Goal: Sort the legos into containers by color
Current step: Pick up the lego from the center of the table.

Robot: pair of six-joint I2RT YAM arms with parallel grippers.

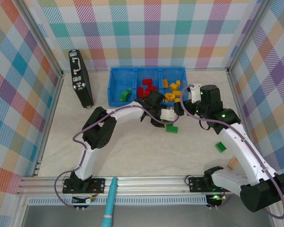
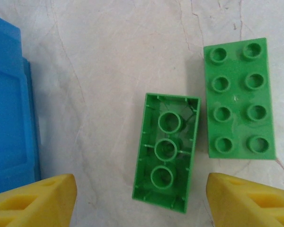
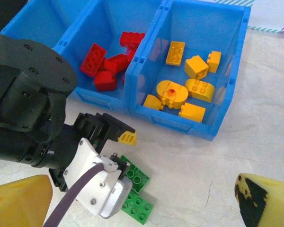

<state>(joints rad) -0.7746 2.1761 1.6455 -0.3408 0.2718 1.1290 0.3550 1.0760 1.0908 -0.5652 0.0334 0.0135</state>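
Left pincer (image 2: 139, 194) gapes over an upturned green brick (image 2: 166, 151), seemingly not touching it, beside the blue tray (image 2: 9, 127). Right pincer (image 3: 143, 198) stands wide open.

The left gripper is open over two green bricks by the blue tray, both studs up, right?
Not both. In the left wrist view one green brick is studs up; the other green brick lies hollow side up. The left gripper is open over them by the blue tray.
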